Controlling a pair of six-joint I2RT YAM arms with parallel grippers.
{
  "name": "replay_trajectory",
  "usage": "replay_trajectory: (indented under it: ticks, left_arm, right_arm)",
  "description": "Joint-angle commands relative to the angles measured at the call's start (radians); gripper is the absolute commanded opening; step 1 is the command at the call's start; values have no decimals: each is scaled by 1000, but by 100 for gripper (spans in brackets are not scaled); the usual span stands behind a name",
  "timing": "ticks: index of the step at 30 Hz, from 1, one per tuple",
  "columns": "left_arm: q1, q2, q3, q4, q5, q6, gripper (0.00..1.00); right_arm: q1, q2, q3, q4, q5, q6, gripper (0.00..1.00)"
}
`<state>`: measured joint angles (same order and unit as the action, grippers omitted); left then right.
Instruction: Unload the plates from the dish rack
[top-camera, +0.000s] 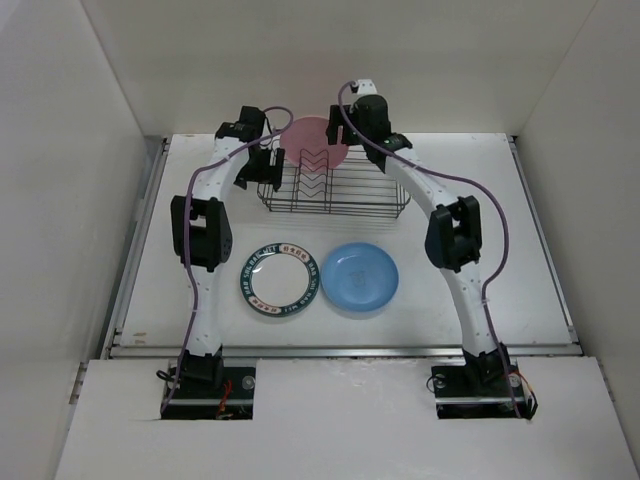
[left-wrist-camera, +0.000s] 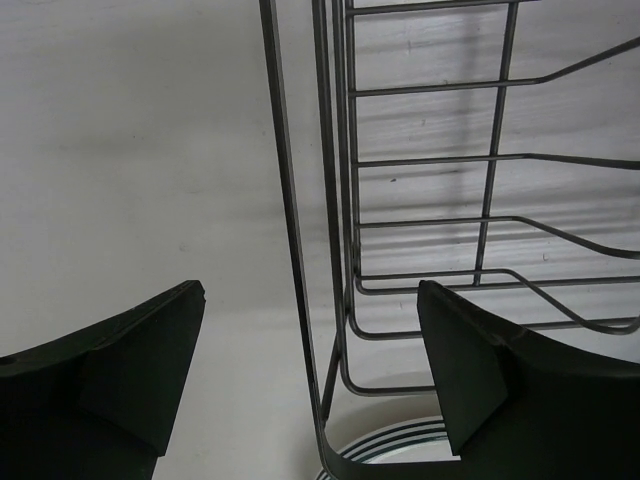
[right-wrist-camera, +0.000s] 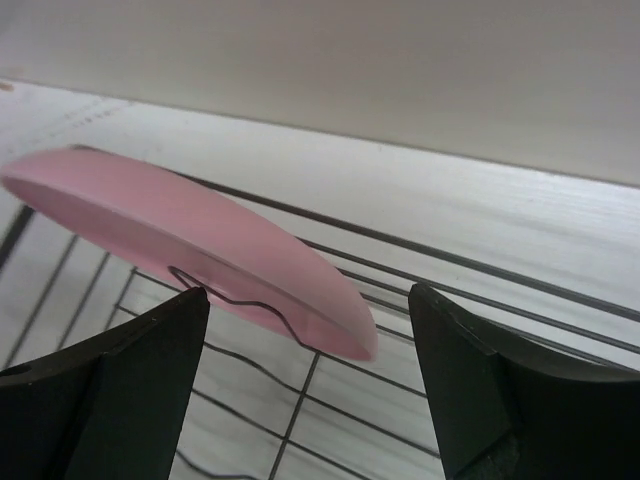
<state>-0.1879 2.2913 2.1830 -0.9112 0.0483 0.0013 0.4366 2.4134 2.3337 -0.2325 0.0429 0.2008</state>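
The dark wire dish rack (top-camera: 333, 190) stands near the far edge of the counter, about midway along it. A plain pink plate (top-camera: 312, 140) leans on edge at its far side. Nearer my side, a white plate with a dark ring (top-camera: 280, 278) lies flat, with a light blue plate (top-camera: 360, 278) just beside it on the right.

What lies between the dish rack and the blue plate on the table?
Nothing. In the top view, only a bare strip of table separates the rack from the blue plate.
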Motion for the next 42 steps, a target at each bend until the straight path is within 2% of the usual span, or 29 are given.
replay_trajectory:
  ticks: [1,4,6,8,9,10,11,12,13,19,23,26,31,32,33,36,37,39,40,42]
  left_arm:
    - [-1,-13,29,9,-42,-14,85]
    - [-1,5,17,18,-42,-3,73]
    - [-1,19,17,18,-42,-3,63]
    - [-1,30,17,27,-21,-13,45]
    - [10,30,3,37,-21,-26,37]
    - [10,40,-8,37,-5,-52,29]
    - [19,49,-8,37,19,-66,13]
    - [19,50,-8,37,33,-78,5]
    - [19,50,-18,37,44,-90,0]
    - [28,59,-38,46,64,-176,0]
    - [28,31,-48,46,64,-187,0]
    - [28,22,-58,55,64,-187,0]
    - [28,-1,-77,55,45,-187,0]
    - [28,-1,-77,55,45,-178,0]
    - [28,-1,-77,55,33,-178,0]
    - [28,-10,-57,46,13,-169,6]
    - [28,-10,-57,46,13,-169,9]
    - [28,-21,-46,46,13,-159,23]
    - [28,-30,-46,57,4,-159,30]
    - [28,-39,-46,69,4,-159,35]
  right_arm:
    - [5,49,52,152,-57,-14,87]
    - [5,90,52,194,-12,-5,74]
    - [5,99,61,217,54,-4,53]
    - [5,99,61,229,81,-14,31]
    - [5,83,32,240,100,-14,15]
    - [5,70,12,251,100,-30,9]
    - [5,56,-8,263,118,-55,4]
    - [5,41,-31,298,144,-69,0]
    - [-4,14,-69,317,159,-83,0]
    - [-4,-57,-83,415,213,-113,0]
    - [-4,-109,-60,463,276,-28,0]
    - [-4,-137,-48,463,256,-18,0]
    - [-4,-293,-213,402,217,2,0]
    - [-4,-322,-230,354,177,2,0]
    - [-16,-350,-240,214,35,2,0]
    - [-55,-469,-302,-56,-243,-7,0]
    - [-73,-555,-404,-98,-409,-8,0]
    - [-73,-652,-529,-166,-524,-32,0]
    - [-73,-699,-659,-219,-587,-32,0]
    - [-73,-835,-788,-263,-604,-12,0]
